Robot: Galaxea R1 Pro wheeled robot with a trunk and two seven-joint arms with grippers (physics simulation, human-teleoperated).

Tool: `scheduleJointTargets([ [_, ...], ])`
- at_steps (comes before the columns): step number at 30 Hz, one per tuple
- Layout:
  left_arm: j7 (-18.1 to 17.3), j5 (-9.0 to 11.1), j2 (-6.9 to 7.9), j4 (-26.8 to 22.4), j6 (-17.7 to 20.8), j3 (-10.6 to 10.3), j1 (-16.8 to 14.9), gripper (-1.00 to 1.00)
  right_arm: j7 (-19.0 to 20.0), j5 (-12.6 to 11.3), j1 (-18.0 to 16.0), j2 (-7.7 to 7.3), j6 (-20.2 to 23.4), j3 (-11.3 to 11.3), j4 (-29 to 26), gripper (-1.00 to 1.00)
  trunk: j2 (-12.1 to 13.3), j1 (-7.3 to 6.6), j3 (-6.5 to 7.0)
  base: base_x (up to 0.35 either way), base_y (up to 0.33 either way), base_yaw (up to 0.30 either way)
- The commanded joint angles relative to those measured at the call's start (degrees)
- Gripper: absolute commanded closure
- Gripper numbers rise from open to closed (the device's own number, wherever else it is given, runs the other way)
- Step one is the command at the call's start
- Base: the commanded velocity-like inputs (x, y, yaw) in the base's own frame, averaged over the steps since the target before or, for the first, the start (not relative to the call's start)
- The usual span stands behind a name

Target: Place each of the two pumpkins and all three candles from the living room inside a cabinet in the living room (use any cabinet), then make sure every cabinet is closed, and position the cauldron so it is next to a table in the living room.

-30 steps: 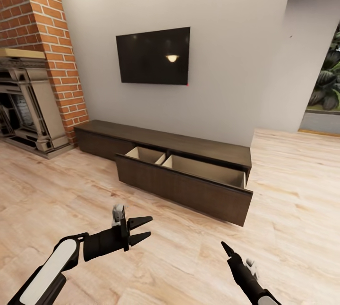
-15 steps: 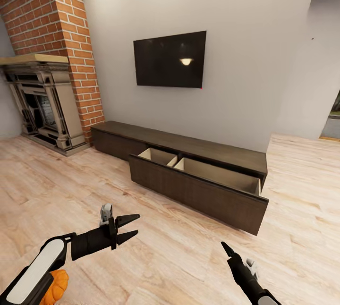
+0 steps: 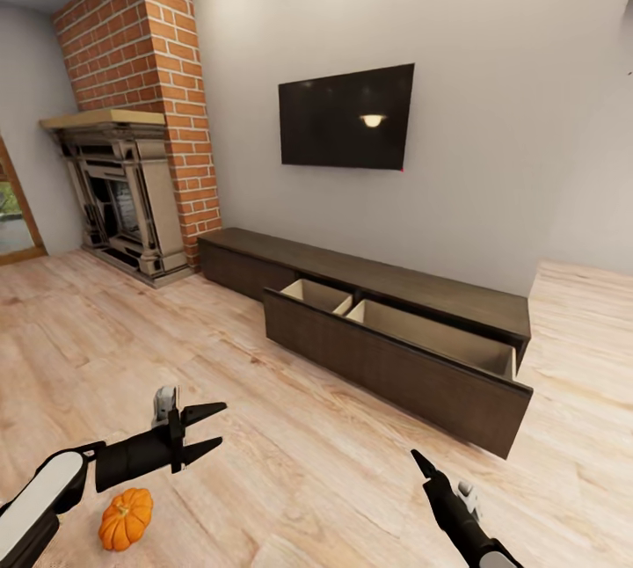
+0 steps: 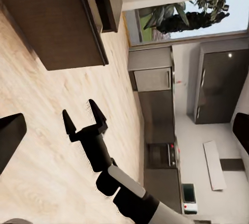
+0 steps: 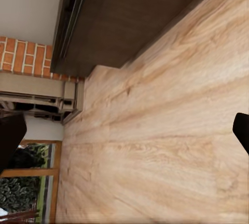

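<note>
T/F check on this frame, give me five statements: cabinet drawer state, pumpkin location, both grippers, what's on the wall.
1. The long low dark-brown wooden cabinet has a drawer pulled out. True.
2. The small orange ribbed pumpkin sits inside that drawer. False: it lies on the pale wood floor, below the left arm.
3. The left gripper is open and holds nothing. True.
4. The right gripper is shut on a candle. False: in the left wrist view its fingers are spread and empty.
5. A framed painting hangs above the cabinet. False: it is a black flat screen on the grey wall.
</note>
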Motion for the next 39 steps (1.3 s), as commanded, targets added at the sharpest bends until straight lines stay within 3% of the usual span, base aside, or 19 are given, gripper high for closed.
scheduleJointTargets([
  [1, -0.59, -0.29, 0.15, 0.69, 0.02, 0.21, -0.06, -1.0, 0.19, -0.58, -0.02, -0.04, -0.03, 0.35, 0.01, -1.0, -0.02, -0.01, 0.01, 0.0, 0.0, 0.193],
  [11, -0.78, 0.11, 0.35, 3.3, 0.02, 1.55, -0.06, -1.0, 0.29, -0.52, -0.05, -0.08, -1.52, 0.42, 0.01, -1.0, -0.02, -0.01, 0.63, -0.093, 0.027, 0.177],
  [19, -0.79, 0.18, 0.35, 3.34, 0.02, 1.57, -0.06, -1.0, 0.86, 2.9, -0.05, -0.24, -1.61, 0.35, 0.01, -1.0, -0.02, -0.01, 0.77, -0.254, 0.151, 0.044],
  [39, -0.79, 0.15, 0.25, 3.34, 0.02, 1.57, -0.06, -1.0, 0.43, 3.23, -0.06, -0.04, -2.61, 0.34, 0.01, -1.0, -0.02, -0.01, 2.22, -0.121, 0.021, 0.163],
])
